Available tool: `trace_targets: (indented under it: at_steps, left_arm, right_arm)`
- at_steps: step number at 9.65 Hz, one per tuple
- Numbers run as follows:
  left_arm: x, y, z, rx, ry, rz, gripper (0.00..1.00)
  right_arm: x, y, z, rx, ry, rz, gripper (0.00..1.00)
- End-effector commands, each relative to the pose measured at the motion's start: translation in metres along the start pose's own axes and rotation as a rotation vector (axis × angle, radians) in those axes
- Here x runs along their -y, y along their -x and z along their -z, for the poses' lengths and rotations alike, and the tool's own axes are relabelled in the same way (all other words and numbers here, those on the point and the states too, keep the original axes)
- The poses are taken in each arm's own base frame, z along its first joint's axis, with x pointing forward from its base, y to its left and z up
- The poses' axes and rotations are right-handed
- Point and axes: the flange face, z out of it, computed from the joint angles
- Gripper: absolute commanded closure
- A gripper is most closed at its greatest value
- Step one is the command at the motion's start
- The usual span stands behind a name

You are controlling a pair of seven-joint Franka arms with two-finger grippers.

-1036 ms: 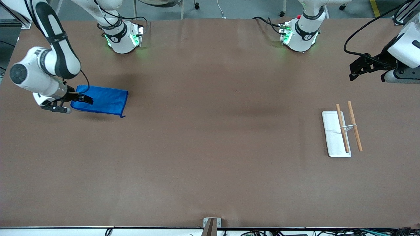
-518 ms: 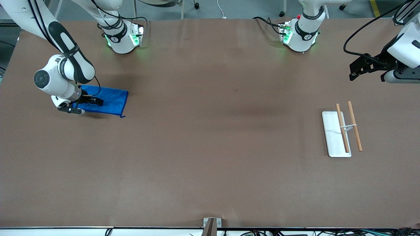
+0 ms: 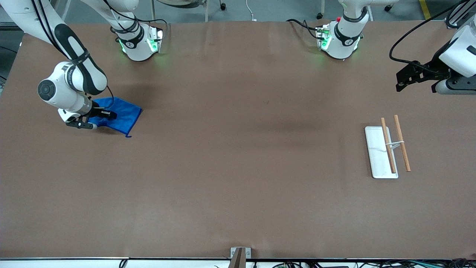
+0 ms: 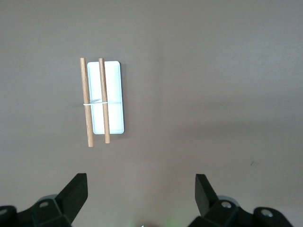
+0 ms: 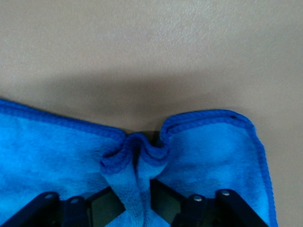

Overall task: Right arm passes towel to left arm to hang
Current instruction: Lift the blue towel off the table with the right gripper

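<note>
One pinched fold of towel in right gripper, front-hidden.

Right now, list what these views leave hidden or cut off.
- Right gripper: its fingertips, buried in the pinched fold of the towel in the right wrist view.
- Towel: the front view hides the part under the right arm.
- Left gripper: the left arm runs off the front view's edge.
</note>
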Motion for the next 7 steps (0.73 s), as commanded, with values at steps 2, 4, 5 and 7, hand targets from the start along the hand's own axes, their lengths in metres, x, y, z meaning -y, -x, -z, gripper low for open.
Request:
trace_targets:
  at_steps: [2, 4, 5, 7]
  left_arm:
    - [0.000, -0.002, -0.014, 0.035, 0.012, -0.012, 0.00]
    - [0.000, -0.002, -0.014, 0.037, 0.011, -0.012, 0.00]
    - [0.000, -0.001, -0.014, 0.035, 0.011, -0.012, 0.00]
    - [-0.001, -0.002, -0.011, 0.031, 0.012, -0.014, 0.00]
  right_arm:
    - [0.016, 0.000, 0.033, 0.073, -0.012, 0.005, 1.00]
    - [0.050, -0.012, 0.088, 0.115, -0.005, -0.031, 1.00]
    - [0.062, -0.024, 0.120, 0.149, -0.027, -0.027, 1.00]
    - [0.105, -0.055, 0.206, 0.165, -0.141, -0.006, 1.00]
